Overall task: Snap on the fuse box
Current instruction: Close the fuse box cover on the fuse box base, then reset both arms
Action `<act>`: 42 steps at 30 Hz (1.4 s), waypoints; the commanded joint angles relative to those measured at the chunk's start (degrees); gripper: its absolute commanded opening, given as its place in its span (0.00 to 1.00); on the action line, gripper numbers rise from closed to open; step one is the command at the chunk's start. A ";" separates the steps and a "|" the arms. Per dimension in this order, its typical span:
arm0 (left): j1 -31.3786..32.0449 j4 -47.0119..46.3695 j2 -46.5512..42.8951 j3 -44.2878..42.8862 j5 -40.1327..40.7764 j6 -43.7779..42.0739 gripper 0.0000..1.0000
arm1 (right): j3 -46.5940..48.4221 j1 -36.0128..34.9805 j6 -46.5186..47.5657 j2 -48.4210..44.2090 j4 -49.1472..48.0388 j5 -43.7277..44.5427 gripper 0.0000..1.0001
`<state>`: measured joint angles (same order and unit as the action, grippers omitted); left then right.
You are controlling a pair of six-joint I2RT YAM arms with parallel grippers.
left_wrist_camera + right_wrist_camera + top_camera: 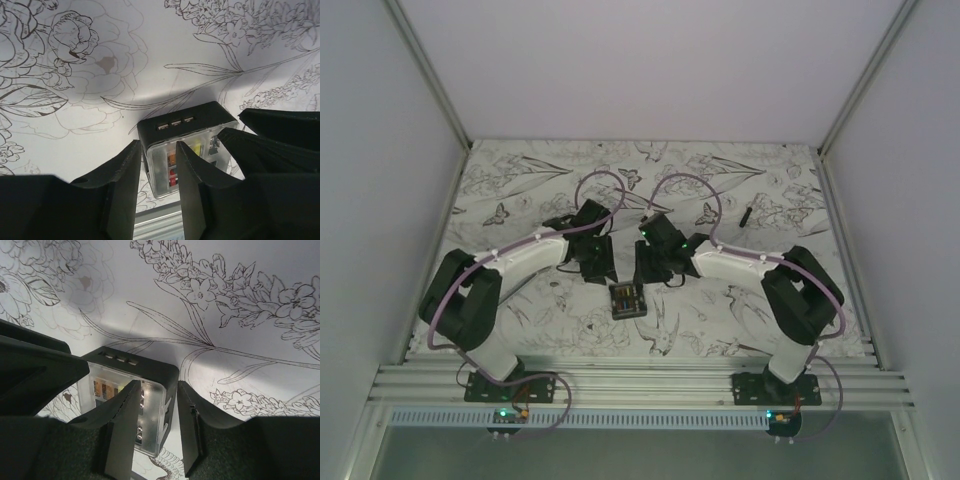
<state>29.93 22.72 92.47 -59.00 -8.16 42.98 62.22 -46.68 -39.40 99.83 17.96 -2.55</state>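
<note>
Fuse box (pixel 627 299) w/ clear cover sits on floral-print bench (pixel 520 180), center-front betw. both arms. The left fingers (pixel 122 185) & right fingers (pixel 122 430), each pair narrowly parted, are near its far edge; contact unclear.

A flower-and-butterfly line print covers the worktop (pixel 520 190). A thin black stick (pixel 745 214) lies toward its far right. Ribbed aluminium rails (pixel 640 385) run along the near edge.

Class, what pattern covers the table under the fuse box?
Black line-drawn flowers and butterflies on a white table; top external view best.
</note>
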 commanded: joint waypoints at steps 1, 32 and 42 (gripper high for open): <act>-0.32 1.38 2.05 -0.33 -2.05 -0.98 0.35 | 2.13 0.31 1.30 1.98 -1.61 -3.52 0.41; 0.49 -0.96 -13.04 9.61 3.13 0.18 0.55 | -0.90 -1.86 3.30 -6.30 1.93 7.52 0.45; -4.12 -1.17 -23.35 14.41 14.60 -2.49 0.81 | -9.61 4.69 7.60 -19.63 1.74 20.72 0.72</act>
<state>27.90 19.90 72.07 -45.71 -0.62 42.68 54.24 -45.32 -34.87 85.47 19.81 9.89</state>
